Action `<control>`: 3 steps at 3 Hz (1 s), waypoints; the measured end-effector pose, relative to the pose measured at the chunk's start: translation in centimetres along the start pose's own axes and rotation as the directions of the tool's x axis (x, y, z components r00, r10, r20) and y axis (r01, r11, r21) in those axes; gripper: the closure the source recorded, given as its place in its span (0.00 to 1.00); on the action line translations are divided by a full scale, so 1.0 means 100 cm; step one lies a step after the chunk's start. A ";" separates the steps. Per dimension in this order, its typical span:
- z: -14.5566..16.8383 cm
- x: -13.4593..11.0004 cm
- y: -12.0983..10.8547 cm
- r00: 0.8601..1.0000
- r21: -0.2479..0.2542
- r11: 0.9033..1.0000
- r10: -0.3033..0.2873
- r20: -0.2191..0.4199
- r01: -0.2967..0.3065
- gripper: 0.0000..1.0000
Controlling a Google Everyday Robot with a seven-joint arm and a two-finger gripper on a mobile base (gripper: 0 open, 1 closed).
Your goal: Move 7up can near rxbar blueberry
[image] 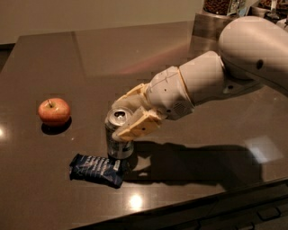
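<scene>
The 7up can [119,144], silver with a tab top, stands upright on the dark table, its base right next to the upper right end of the rxbar blueberry [95,170]. The bar lies flat in its navy wrapper near the table's front edge. My gripper [119,121] reaches in from the right and is opening around the can's upper part. One cream finger [135,127] crosses the can's front and the other [129,97] lies behind it. The white arm stretches back to the upper right.
A red apple [54,111] sits on the table to the left of the can. The table's front edge [180,207] runs close below the bar. Containers [220,9] stand at the back right corner. The arm's shadow lies right of the can.
</scene>
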State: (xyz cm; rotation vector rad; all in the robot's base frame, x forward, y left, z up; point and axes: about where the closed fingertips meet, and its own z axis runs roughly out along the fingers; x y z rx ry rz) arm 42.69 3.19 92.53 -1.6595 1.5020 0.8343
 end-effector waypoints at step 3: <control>0.002 -0.003 0.002 1.000 -0.004 1.000 -0.008 -0.003 0.008 0.00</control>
